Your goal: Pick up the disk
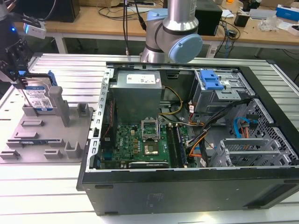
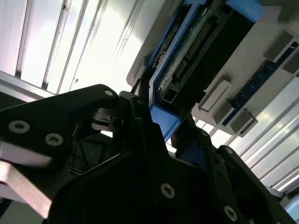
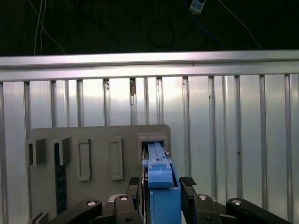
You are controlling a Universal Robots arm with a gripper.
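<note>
An open black computer case point(image 1: 187, 186), holding a green motherboard point(image 1: 140, 142) and a blue-latched drive cage point(image 1: 212, 81), is lying on the ribbed aluminium bench point(image 1: 46, 196). The silver robot arm point(image 1: 180, 18) is standing behind it. Just beside the case, towards the exterior view's left, a grey plastic fixture with upright posts point(image 1: 51, 140) is resting on the bench.

The flat silver metal disk with a white-and-blue label and blue plastic edge rails point(image 1: 39, 98) is standing on edge in a slot of that fixture. A tall grey post point(image 1: 58, 105) is crowding it on one side.

The jaws are closing around the disk. In the first wrist view black fingers point(image 3: 188, 186) are standing on either side of the flat faces, with the blue rail point(image 3: 159, 172) showing between them.
</note>
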